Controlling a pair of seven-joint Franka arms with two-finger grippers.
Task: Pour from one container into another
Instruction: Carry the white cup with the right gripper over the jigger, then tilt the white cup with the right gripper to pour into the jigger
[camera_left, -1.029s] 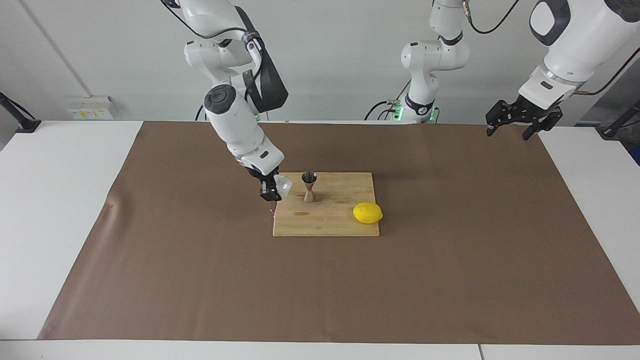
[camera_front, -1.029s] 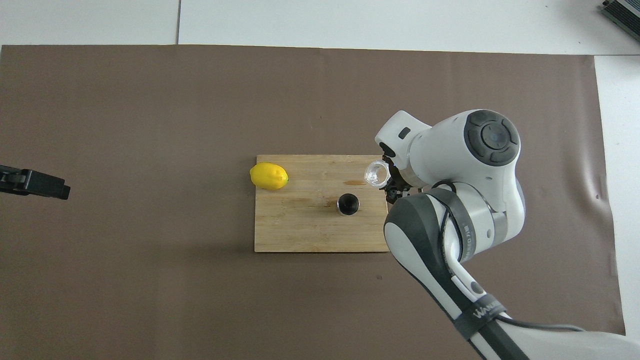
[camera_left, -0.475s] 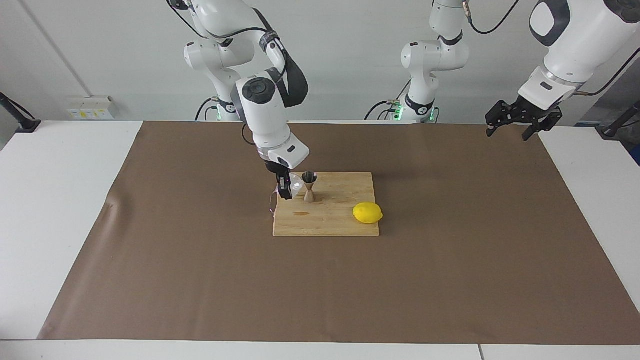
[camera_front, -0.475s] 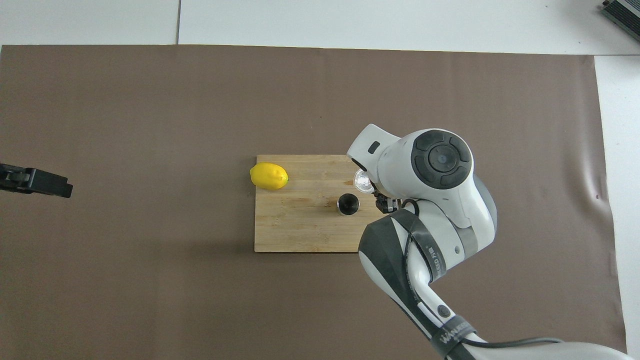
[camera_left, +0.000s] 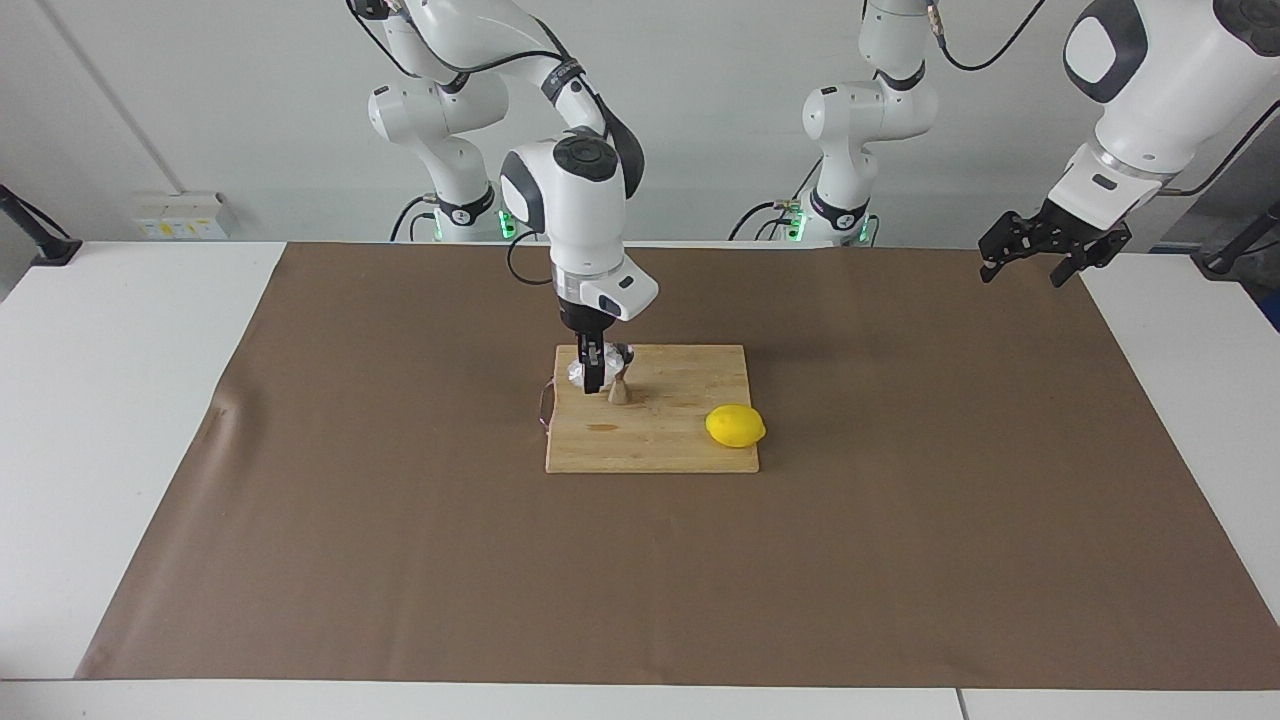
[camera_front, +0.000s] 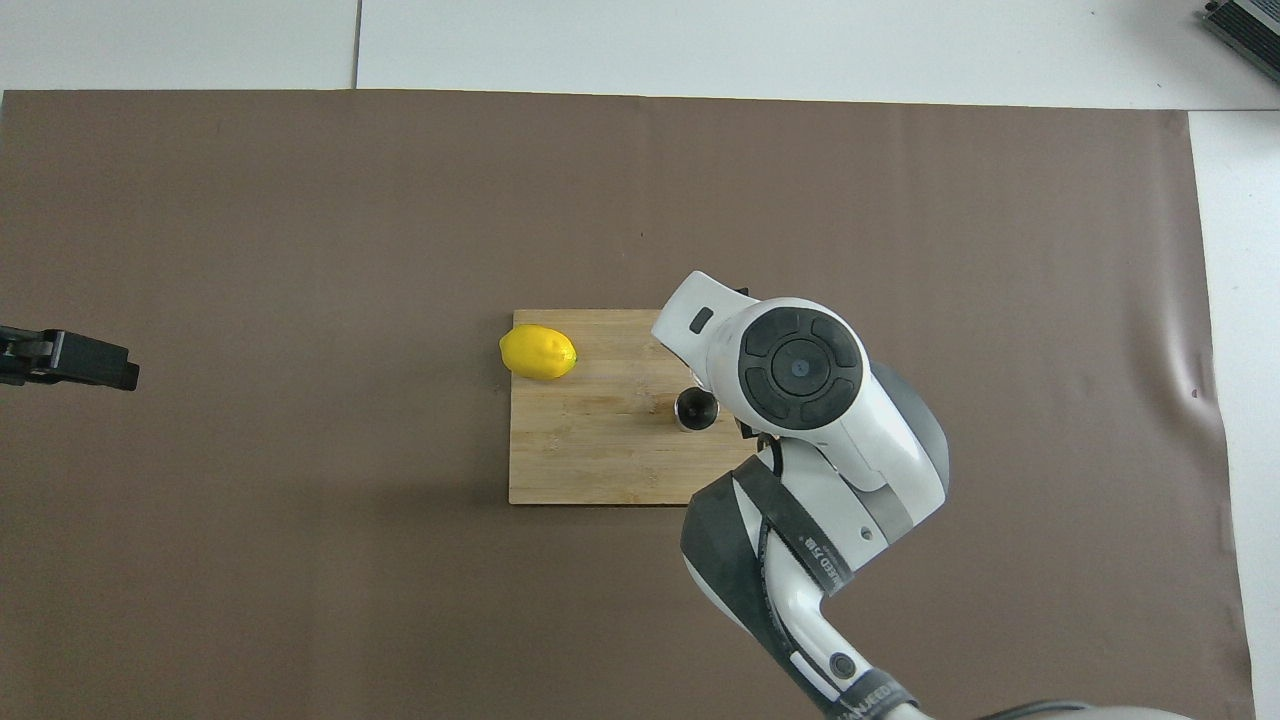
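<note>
My right gripper (camera_left: 593, 376) is shut on the small whitish cup (camera_left: 576, 374), holding it well above the wooden board (camera_left: 660, 440) and close beside the steel jigger (camera_left: 621, 388). The jigger stands upright on the board, its upper cone partly hidden by the gripper's fingers. In the overhead view the right wrist covers the cup, and the jigger's dark mouth (camera_front: 696, 407) shows at the wrist's edge. My left gripper (camera_left: 1037, 252) hangs open and empty in the air over the brown mat at the left arm's end, and it shows again at the edge of the overhead view (camera_front: 75, 360).
A yellow lemon (camera_left: 735, 426) lies on the board's corner toward the left arm's end, a little farther from the robots than the jigger. The board (camera_front: 600, 450) rests mid-table on a brown mat (camera_left: 900, 500).
The right arm has moved the cup a little farther in over the board, up against the jigger. The left arm has barely shifted.
</note>
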